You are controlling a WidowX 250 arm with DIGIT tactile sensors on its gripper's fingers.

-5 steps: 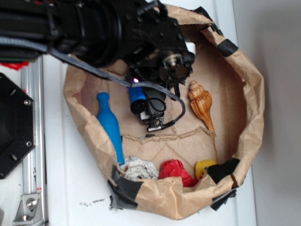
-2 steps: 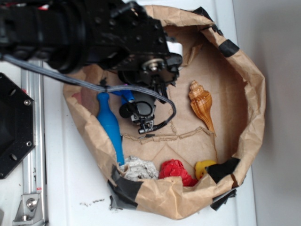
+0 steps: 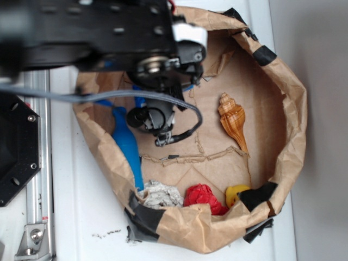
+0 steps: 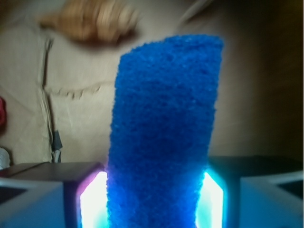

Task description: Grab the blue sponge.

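Both fingers of the black gripper (image 4: 156, 199) clamp the rough porous blue sponge (image 4: 164, 133) at frame centre; grasp made, next presumably lift clear.

We see the bottle (image 3: 126, 147) left of the seashell (image 3: 232, 120) inside the paper bag (image 3: 291, 125), our gripper (image 4: 156, 199) pinching the sponge (image 4: 164, 133) between them

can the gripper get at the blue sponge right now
Yes, it looks so: in the wrist view the blue sponge stands between the gripper fingers with nothing in front, apparently already clamped.
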